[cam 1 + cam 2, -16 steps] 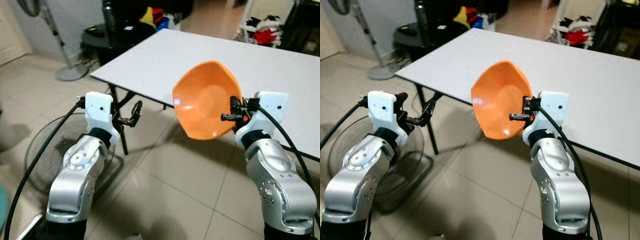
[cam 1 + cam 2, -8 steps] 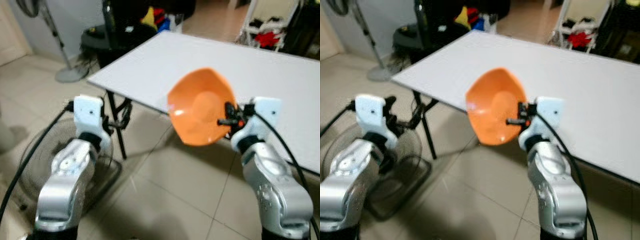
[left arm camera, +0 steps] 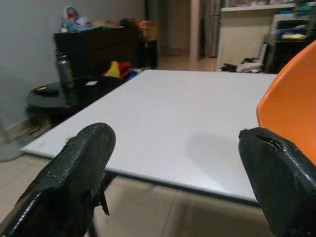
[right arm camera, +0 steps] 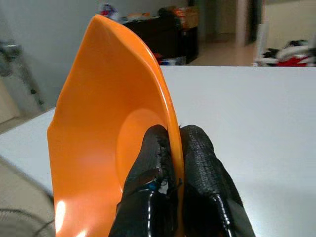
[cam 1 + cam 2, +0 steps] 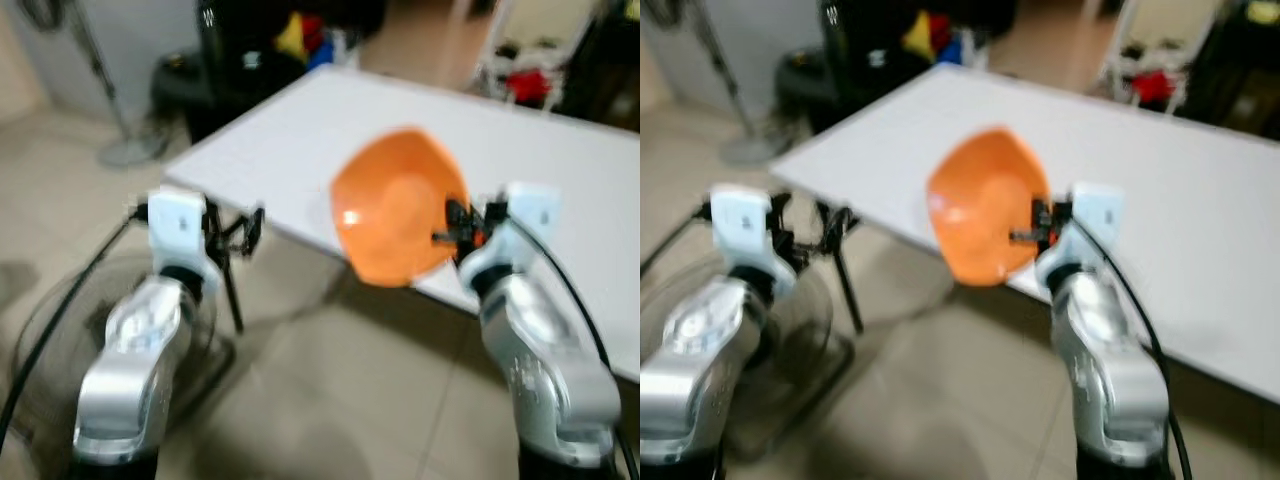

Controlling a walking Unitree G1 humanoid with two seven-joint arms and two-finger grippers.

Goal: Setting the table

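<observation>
We see the orange bowl (image 5: 398, 218) tipped on edge, its hollow facing left, still overlapping the near edge of the white table (image 5: 560, 160) as a second ago. Our right gripper (image 4: 174, 148) pinches its rim, one finger inside, one outside. Our left gripper (image 5: 243, 228) stays empty with fingers apart, nearer the table's left corner than before
</observation>
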